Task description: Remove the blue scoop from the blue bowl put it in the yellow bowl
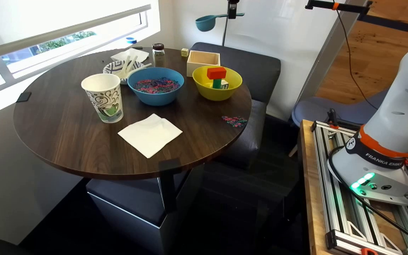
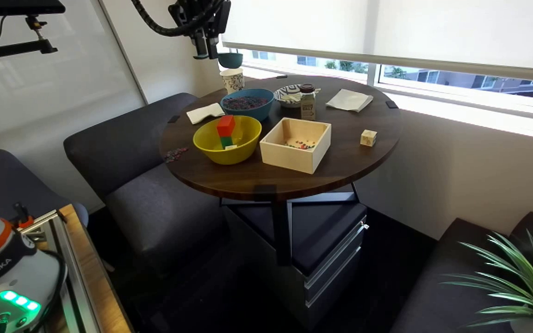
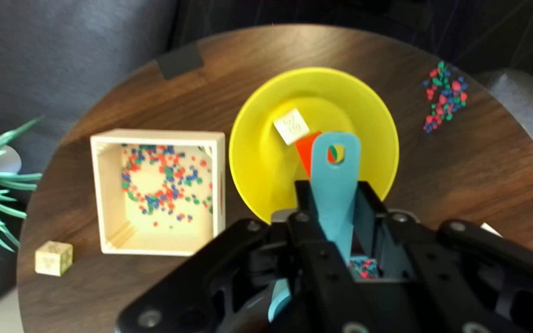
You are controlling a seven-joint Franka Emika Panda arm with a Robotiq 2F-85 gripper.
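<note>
In an exterior view, removal from the blue bowl (image 1: 156,98) at left looks done, the blue scoop (image 1: 205,23) hangs aloft, clamped in the gripper (image 1: 232,15), and placing it in the yellow bowl (image 1: 215,94) at right remains.

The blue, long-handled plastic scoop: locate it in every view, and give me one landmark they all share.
In an exterior view, the scoop is at top centre, its handle running rightward into the black two-fingered tool.
In an exterior view, its cup is near the top, left of centre, just right of the tool.
In the wrist view, its handle is right of centre, held in the tool.
Shared landmark: the round yellow plastic bowl.
</note>
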